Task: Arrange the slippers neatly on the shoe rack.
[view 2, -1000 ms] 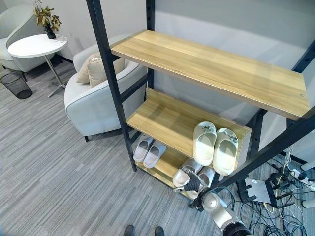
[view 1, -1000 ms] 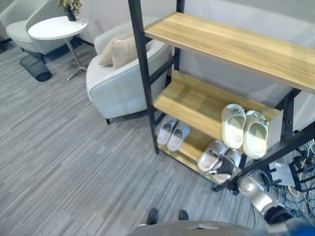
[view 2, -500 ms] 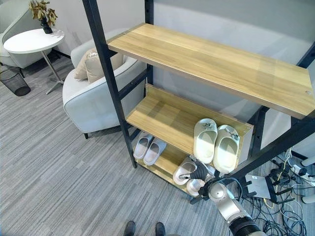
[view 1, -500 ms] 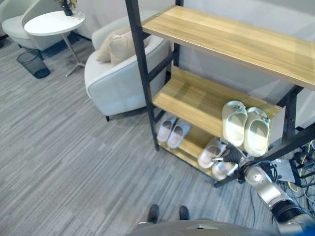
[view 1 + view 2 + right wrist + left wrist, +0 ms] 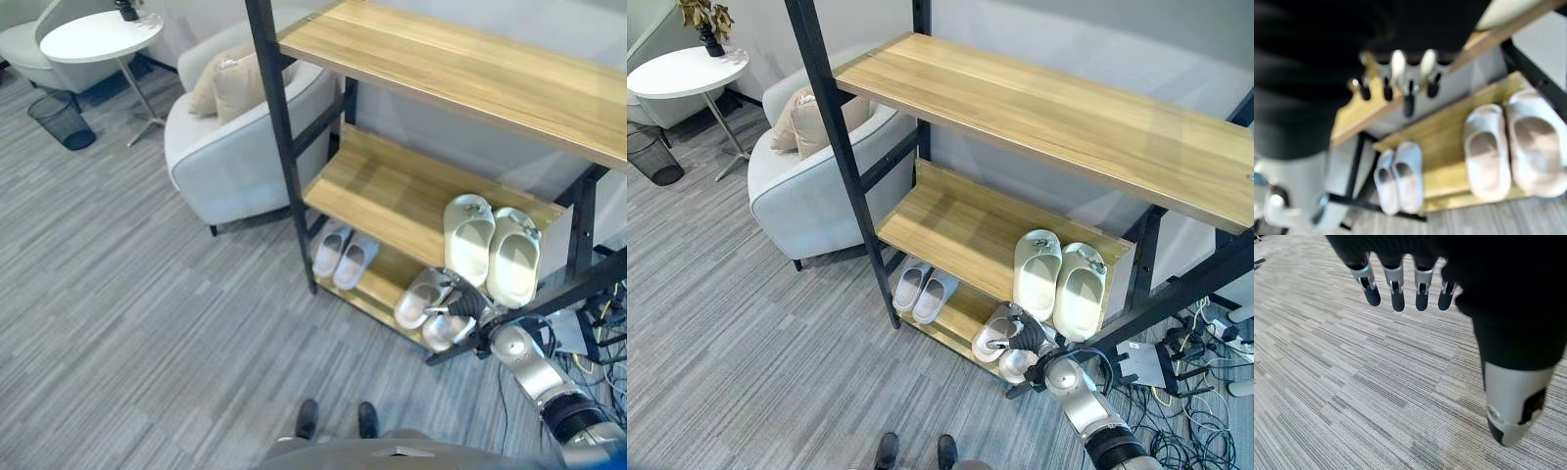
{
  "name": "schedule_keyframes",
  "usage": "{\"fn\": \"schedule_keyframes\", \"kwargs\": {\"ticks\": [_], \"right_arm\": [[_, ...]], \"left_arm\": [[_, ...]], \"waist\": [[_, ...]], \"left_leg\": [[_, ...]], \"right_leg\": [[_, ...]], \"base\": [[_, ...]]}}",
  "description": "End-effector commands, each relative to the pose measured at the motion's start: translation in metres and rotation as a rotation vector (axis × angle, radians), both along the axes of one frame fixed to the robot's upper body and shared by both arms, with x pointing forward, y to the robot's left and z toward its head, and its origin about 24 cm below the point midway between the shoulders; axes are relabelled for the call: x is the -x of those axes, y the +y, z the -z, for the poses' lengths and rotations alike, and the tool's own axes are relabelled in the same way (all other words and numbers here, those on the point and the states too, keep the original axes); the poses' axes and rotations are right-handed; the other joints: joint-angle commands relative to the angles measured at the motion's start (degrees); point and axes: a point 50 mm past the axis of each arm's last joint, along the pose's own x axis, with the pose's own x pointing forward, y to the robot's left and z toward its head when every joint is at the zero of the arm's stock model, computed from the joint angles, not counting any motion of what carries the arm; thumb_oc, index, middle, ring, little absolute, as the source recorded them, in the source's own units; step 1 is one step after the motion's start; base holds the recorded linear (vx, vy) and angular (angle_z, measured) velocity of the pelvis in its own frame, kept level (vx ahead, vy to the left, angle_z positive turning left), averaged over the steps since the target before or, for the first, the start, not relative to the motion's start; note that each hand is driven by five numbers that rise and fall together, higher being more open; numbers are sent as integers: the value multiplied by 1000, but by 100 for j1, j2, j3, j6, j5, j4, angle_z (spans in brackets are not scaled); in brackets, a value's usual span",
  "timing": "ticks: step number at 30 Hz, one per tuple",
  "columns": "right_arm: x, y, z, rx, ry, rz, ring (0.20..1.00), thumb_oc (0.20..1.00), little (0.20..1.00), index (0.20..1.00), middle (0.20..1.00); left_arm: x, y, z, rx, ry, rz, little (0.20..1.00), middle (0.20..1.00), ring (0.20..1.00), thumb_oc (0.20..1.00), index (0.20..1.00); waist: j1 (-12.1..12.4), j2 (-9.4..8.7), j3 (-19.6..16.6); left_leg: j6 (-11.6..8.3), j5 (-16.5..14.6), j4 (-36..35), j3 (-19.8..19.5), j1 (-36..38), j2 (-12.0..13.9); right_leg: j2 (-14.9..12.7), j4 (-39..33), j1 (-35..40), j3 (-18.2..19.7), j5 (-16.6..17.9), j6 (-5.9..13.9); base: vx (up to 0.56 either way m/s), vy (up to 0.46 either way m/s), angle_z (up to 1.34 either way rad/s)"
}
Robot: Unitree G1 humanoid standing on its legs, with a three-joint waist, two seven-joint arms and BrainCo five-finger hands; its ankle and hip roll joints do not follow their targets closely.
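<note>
A shoe rack [image 5: 392, 196] of wooden shelves on a black frame holds three pairs. Cream slippers [image 5: 490, 250] lie side by side at the right end of the middle shelf. On the bottom shelf a pale pair [image 5: 343, 259] sits at the left and a grey pair [image 5: 421, 297] at the right. My right hand [image 5: 462, 305] is at the right slipper of the grey pair, at the shelf's front edge. In its wrist view the fingers [image 5: 1409, 100] are straight and hold nothing, with the grey pair [image 5: 1488, 152] beyond. My left hand [image 5: 1400, 284] hangs open over the carpet.
A white armchair [image 5: 245, 147] with a cushion stands left of the rack. Further left are a round white table [image 5: 98, 34] and a black mesh bin [image 5: 61, 119]. Cables and a power strip [image 5: 598, 333] lie on the floor by the rack's right leg.
The view has shifted a little. My right hand is still at the grey pair.
</note>
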Motion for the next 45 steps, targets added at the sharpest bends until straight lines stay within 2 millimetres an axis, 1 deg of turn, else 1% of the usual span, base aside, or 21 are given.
{"fn": "schedule_keyframes", "kwargs": {"ticks": [1, 12, 15, 21, 25, 30, 32, 34, 35, 36, 37, 38, 42, 43, 45], "right_arm": [[-22, 1, -31, -33, -154, 6, 1000, 1000, 1000, 1000, 1000], [-31, 2, -35, -23, -177, 11, 1000, 1000, 1000, 1000, 1000], [-34, 1, -36, -54, -189, 39, 1000, 1000, 1000, 1000, 1000], [-42, -2, -39, -53, -215, 60, 1000, 1000, 1000, 1000, 1000], [-50, -1, -48, -39, -253, 53, 1000, 1000, 1000, 1000, 1000], [-53, 0, -50, -29, -256, 45, 1000, 1000, 1000, 1000, 1000], [-52, 0, -47, -19, -243, 37, 1000, 1000, 1000, 1000, 1000], [-46, -2, -38, -12, -214, 37, 1000, 1000, 1000, 1000, 1000], [-46, -2, -38, -12, -214, 37, 1000, 1000, 1000, 1000, 1000], [-42, -5, -32, -12, -193, 45, 1000, 1000, 1000, 1000, 1000], [-42, -5, -32, -12, -193, 45, 1000, 1000, 1000, 1000, 1000], [-37, -9, -25, 5, -168, 46, 1000, 1000, 1000, 1000, 1000], [-28, -10, -11, 7, -125, 44, 1000, 1000, 1000, 1000, 1000], [-28, -10, -11, 7, -125, 44, 1000, 1000, 1000, 1000, 1000], [-18, -8, 3, 10, -82, 50, 1000, 1000, 1000, 1000, 1000]], "left_arm": [[3, -3, -1, -28, 30, 24, 1000, 1000, 1000, 1000, 1000], [-4, -8, 0, -27, 7, 36, 1000, 1000, 1000, 1000, 1000], [-7, -10, 0, -29, -7, 38, 1000, 1000, 1000, 1000, 1000], [-13, -13, 0, -32, -25, 42, 1000, 1000, 1000, 1000, 1000], [-16, -17, 1, -25, -36, 44, 1000, 1000, 1000, 1000, 1000], [-17, -21, 1, -12, -38, 52, 1000, 1000, 1000, 1000, 1000], [-19, -23, 2, -4, -42, 57, 1000, 1000, 1000, 1000, 1000], [-17, -26, 2, 2, -37, 67, 1000, 1000, 1000, 1000, 1000], [-17, -26, 2, 2, -36, 67, 1000, 1000, 1000, 1000, 1000], [-16, -28, 3, 3, -34, 78, 1000, 1000, 1000, 1000, 1000], [-16, -28, 3, 3, -34, 78, 1000, 1000, 1000, 1000, 1000], [-14, -30, 3, 6, -28, 81, 1000, 1000, 1000, 1000, 1000], [-9, -32, 3, 6, -12, 83, 1000, 1000, 1000, 1000, 1000], [-9, -32, 3, 6, -11, 83, 1000, 1000, 1000, 1000, 1000], [-6, -31, 3, 8, -5, 75, 1000, 1000, 1000, 1000, 1000]], "waist": [[77, 173, -13], [113, 202, 84], [140, 207, 153], [172, 207, 235], [196, 219, 321], [188, 241, 380], [190, 249, 383], [179, 263, 354], [180, 263, 354], [177, 274, 319], [178, 275, 319], [178, 294, 267], [175, 298, 161], [176, 298, 161], [184, 286, 76]], "left_leg": [[284, 6, -207, 30, 415, -38], [285, 39, -207, 26, 337, -68], [287, 64, -207, 21, 281, -84], [294, 93, -207, 11, 193, -108], [295, 126, -207, 20, 135, -128], [300, 138, -207, 20, 142, -137], [303, 133, -207, 20, 161, -136], [305, 113, -207, 31, 214, -127], [305, 112, -207, 31, 216, -127], [308, 98, -207, 41, 249, -120], [308, 98, -207, 41, 251, -119], [307, 82, -207, 53, 292, -110], [306, 51, -207, 58, 362, -99], [306, 50, -207, 58, 364, -98], [305, 32, -207, 53, 422, -81]], "right_leg": [[-115, 675, -704, -45, 249, 252], [-124, 656, -759, -67, 292, 260], [-138, 614, -796, -81, 338, 276], [-162, 551, -830, -104, 401, 293], [-163, 544, -873, -114, 420, 301], [-156, 578, -875, -117, 411, 300], [-154, 599, -860, -114, 393, 298], [-151, 630, -820, -121, 360, 293], [-150, 630, -818, -121, 359, 293], [-150, 639, -787, -127, 340, 289], [-150, 638, -785, -127, 340, 289], [-155, 640, -748, -137, 328, 286], [-153, 635, -666, -136, 304, 276], [-153, 633, -663, -136, 304, 276], [-155, 636, -596, -137, 287, 272]], "base": [[0, 0, 0], [0, 0, 0], [0, 0, 0], [0, 0, 0], [0, 0, 0], [0, 0, 0], [0, 0, 0], [0, 0, 0], [0, 0, 0], [0, 0, 0], [0, 0, 0], [0, 0, 0], [0, 0, 0], [0, 0, 0], [0, 0, 0]]}}
